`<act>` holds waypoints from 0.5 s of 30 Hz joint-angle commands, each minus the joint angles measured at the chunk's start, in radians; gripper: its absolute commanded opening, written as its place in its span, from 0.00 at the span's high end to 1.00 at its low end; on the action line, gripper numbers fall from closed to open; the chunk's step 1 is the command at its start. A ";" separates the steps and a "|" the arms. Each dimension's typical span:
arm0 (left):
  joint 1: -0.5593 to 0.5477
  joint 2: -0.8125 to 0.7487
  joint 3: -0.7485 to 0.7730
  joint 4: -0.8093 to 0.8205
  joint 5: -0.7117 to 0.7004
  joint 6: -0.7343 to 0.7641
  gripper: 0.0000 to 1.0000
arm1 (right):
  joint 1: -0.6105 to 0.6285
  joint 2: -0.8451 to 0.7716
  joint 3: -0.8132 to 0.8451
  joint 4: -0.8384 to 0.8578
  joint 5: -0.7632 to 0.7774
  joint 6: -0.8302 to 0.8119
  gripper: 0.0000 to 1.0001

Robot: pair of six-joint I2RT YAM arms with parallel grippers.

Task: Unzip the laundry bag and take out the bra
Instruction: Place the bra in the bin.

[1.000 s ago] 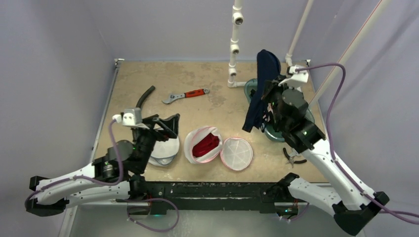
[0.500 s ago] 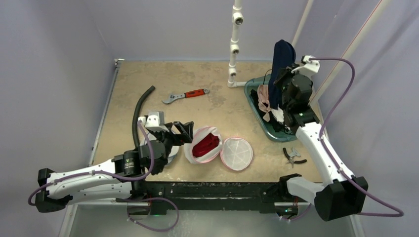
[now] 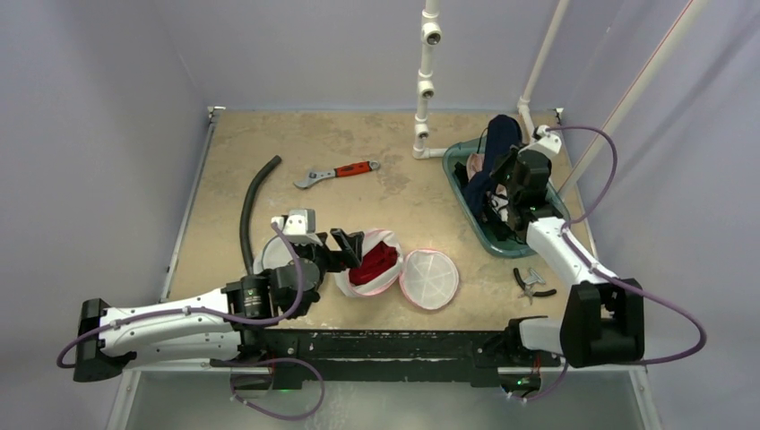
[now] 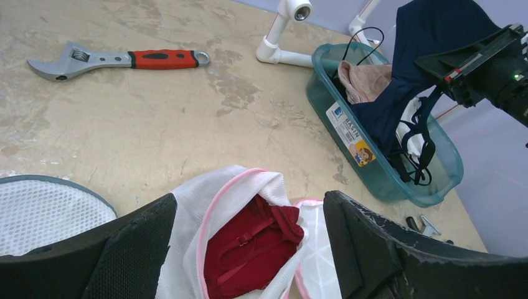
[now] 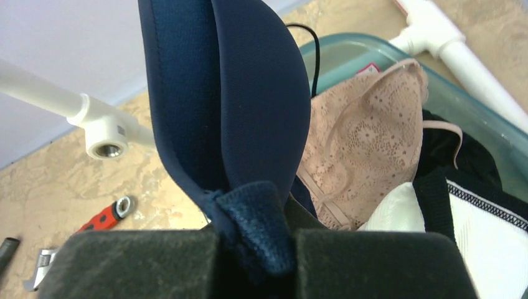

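Observation:
The white mesh laundry bag (image 3: 357,244) with pink trim lies unzipped near the table's front, its round flap (image 3: 428,279) folded out to the right. A red bra (image 3: 373,262) (image 4: 249,246) sits inside it. My left gripper (image 3: 349,249) (image 4: 249,202) is open, with its fingers well above the bag, by its left edge, holding nothing. My right gripper (image 3: 504,177) (image 5: 255,240) is shut on a navy bra (image 3: 497,143) (image 5: 236,93), which hangs over the teal basin (image 3: 466,204) at the right.
The basin (image 5: 348,47) holds a pink lace bra (image 5: 367,137) and black and white garments. A second mesh bag (image 3: 269,255) lies under my left arm. A red-handled wrench (image 3: 339,172), a black hose (image 3: 251,202), pliers (image 3: 533,285) and a white pipe stand (image 3: 423,90) are on the table.
My right arm has carried the navy bra to the right and down over the basin. My left arm has moved right, bringing its open fingers toward the bag.

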 commanded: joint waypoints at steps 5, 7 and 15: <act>-0.005 0.017 -0.035 0.054 0.045 -0.063 0.14 | -0.022 0.083 -0.014 -0.005 -0.100 0.134 1.00; -0.005 0.016 -0.047 0.053 0.050 -0.074 0.14 | -0.035 0.103 -0.034 -0.002 -0.124 0.170 1.00; -0.005 0.017 -0.063 0.028 0.050 -0.108 0.14 | -0.097 0.167 -0.010 -0.130 -0.147 0.217 1.00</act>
